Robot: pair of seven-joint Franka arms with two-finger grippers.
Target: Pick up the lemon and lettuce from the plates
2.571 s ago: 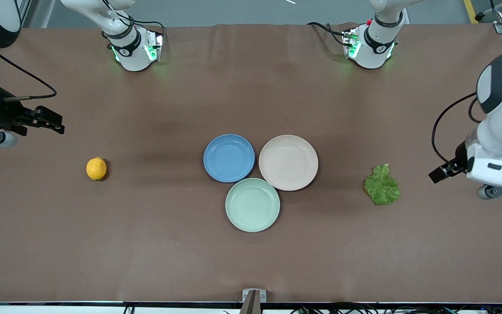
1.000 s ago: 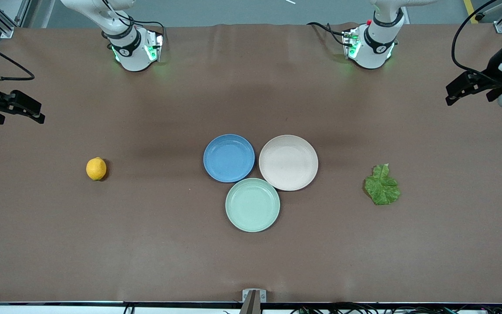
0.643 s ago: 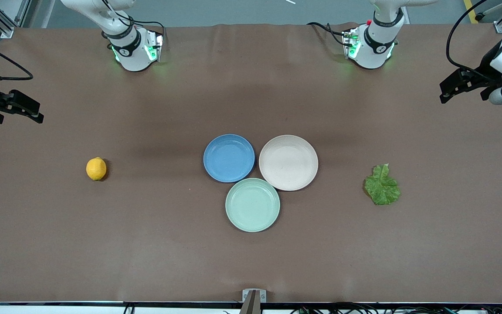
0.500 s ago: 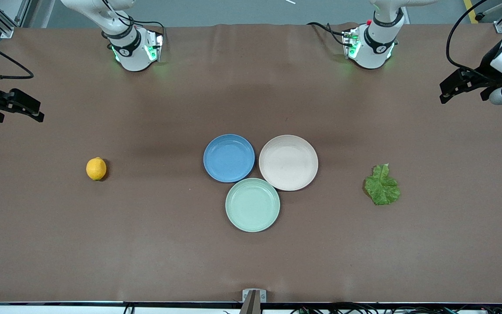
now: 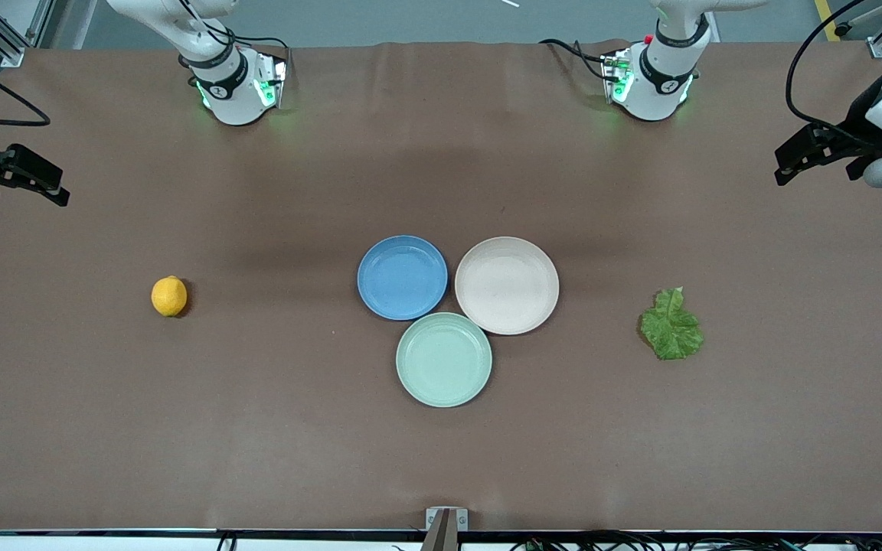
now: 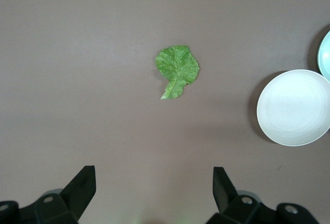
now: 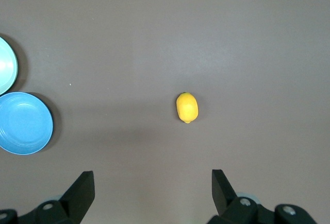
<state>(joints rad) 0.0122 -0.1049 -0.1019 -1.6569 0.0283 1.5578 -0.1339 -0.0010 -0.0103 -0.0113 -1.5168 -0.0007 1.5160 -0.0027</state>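
Observation:
The lemon (image 5: 169,296) lies on the bare table toward the right arm's end, apart from the plates; it also shows in the right wrist view (image 7: 187,107). The lettuce (image 5: 671,325) lies flat on the table toward the left arm's end and shows in the left wrist view (image 6: 177,69). The blue plate (image 5: 403,277) and the beige plate (image 5: 507,285) stand side by side mid-table, both empty. My right gripper (image 5: 47,187) is open and empty, high over the table's end. My left gripper (image 5: 789,162) is open and empty, high over the table's other end.
A pale mint-green plate (image 5: 444,359), also empty, touches both plates and lies nearer the front camera. The arm bases (image 5: 238,84) stand along the table's edge farthest from the front camera. The brown table cover (image 5: 257,428) is bare around the lemon and the lettuce.
My left gripper has risen from beside the lettuce and pulled back toward its end of the table. My right gripper has drawn back toward its end. Lemon, lettuce and plates have not moved.

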